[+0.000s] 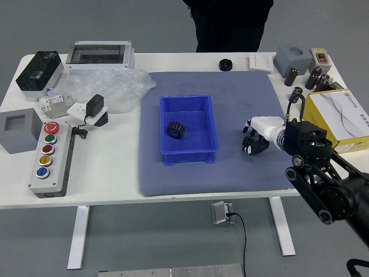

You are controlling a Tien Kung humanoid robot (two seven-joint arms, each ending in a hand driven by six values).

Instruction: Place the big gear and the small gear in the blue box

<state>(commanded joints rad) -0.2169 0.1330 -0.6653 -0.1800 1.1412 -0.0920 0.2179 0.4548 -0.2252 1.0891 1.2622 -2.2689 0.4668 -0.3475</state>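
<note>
A gear (pixel 176 130) lay near the blue box's (pixel 188 157) left edge; toward the desk's (pixel 106 173) right edge, I couldn't tell the right hand's (pixel 263 130) grip.

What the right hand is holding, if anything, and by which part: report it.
Cannot be told: the right hand hides whatever may be in its grasp. The black gear in the blue box is not held.

A button box (pixel 59 158) stood at the left of the table (pixel 106 173), beside a grey block (pixel 20 131). A plastic bag (pixel 118 86) lay farther back. A person (pixel 230 26) stood beyond, and a yellow box (pixel 340 118) sat right.
</note>
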